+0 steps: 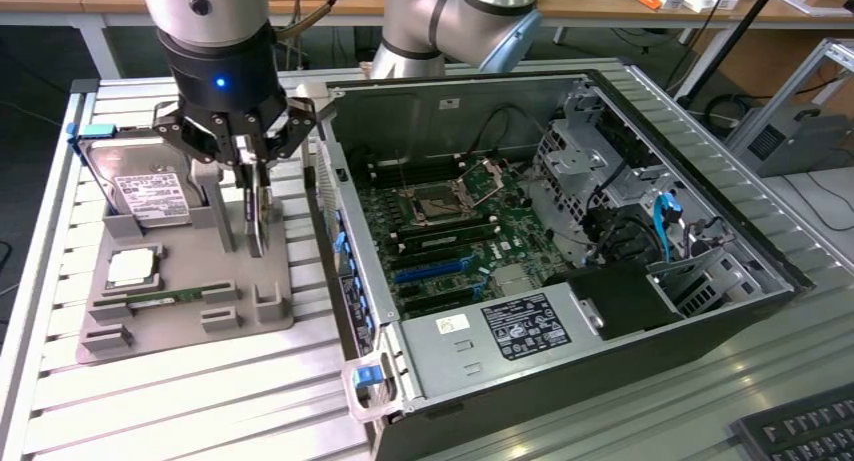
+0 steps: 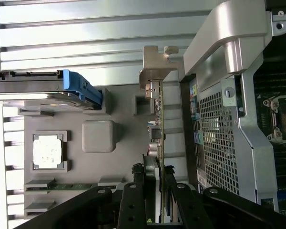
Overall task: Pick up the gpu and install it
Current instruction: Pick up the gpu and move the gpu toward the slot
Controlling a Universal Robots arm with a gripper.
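Gripper point(image 2: 154, 174) is clamped on the gpu point(image 2: 156, 119), which is held upright above the tray point(image 2: 97, 157). Case point(image 2: 219, 138) sits just beside.

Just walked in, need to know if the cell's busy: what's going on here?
The robot arm's gripper is down over the gray tray beside the open computer case. Its fingers are closed on the graphics card, which is held on edge above the tray; it has been lifted clear. The hard drive and a memory stick lie in the tray. The card is not in the case yet.
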